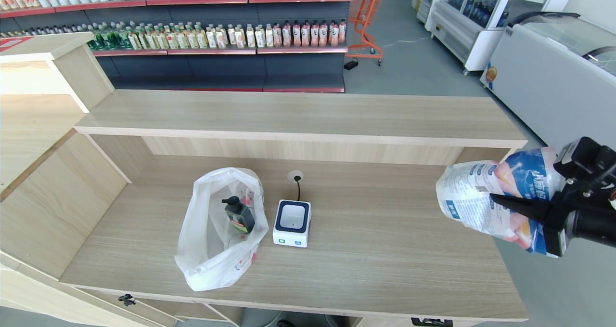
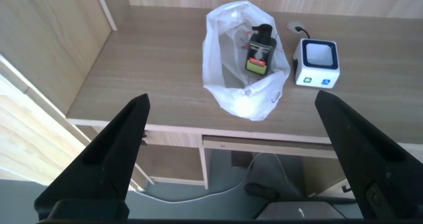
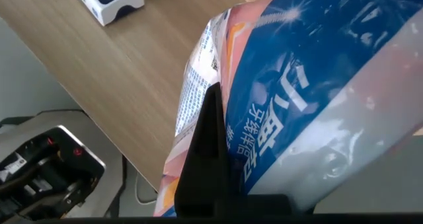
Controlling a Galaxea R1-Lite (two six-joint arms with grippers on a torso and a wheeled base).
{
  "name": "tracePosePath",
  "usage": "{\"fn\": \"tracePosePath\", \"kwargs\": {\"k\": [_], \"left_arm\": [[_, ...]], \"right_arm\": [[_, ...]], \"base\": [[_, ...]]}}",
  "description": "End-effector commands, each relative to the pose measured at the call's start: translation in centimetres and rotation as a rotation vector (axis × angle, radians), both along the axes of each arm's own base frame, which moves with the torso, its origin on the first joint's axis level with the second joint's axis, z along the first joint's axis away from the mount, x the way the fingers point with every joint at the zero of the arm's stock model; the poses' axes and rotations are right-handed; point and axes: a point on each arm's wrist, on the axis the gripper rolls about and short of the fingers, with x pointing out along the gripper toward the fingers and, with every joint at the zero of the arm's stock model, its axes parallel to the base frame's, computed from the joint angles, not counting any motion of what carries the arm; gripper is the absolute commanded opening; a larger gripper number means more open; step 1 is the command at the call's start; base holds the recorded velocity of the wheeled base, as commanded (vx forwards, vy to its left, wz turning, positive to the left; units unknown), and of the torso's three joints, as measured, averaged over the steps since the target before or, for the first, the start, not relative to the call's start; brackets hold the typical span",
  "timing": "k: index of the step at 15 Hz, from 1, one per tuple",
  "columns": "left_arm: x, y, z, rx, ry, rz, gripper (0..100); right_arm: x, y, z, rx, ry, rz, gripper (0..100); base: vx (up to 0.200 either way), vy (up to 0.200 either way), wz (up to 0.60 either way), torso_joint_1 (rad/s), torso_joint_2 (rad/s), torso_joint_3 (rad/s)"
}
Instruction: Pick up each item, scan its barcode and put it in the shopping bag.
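The blue-and-white packet [image 1: 481,192] hangs past the worktop's [image 1: 385,259] right edge, clamped in the right jaws. On the worktop, the shopping bag [image 1: 211,259] holds a pump bottle [image 1: 239,215], scanner [image 1: 292,222] just beside. Left jaws gape empty.

A blue-and-white packet [image 1: 469,187] sits clamped in the right gripper [image 1: 498,201], well apart from the open white shopping bag [image 1: 207,252] holding a dark pump bottle [image 1: 239,216] just beside the scanner [image 1: 292,223].

We find large white characters on the blue band of the packet [image 1: 474,187], fine print on its white end, and a label on the bottle [image 1: 239,216], too small to read.
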Motion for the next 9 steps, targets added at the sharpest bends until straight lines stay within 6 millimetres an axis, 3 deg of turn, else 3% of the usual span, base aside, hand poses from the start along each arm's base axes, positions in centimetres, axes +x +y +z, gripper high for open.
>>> {"fn": "tracePosePath", "kwargs": {"k": [1, 9], "left_arm": [[0.00, 0.00, -0.01, 0.000, 0.000, 0.000, 100], [0.00, 0.00, -0.01, 0.000, 0.000, -0.001, 100]], "right_arm": [[-0.44, -0.01, -0.08, 0.009, 0.003, -0.002, 0], [0.06, 0.01, -0.97, 0.051, 0.070, -0.019, 0]], "base": [[0.000, 0.200, 0.00, 0.012, 0.01, 0.002], [0.000, 0.200, 0.00, 0.002, 0.00, 0.002]]}}
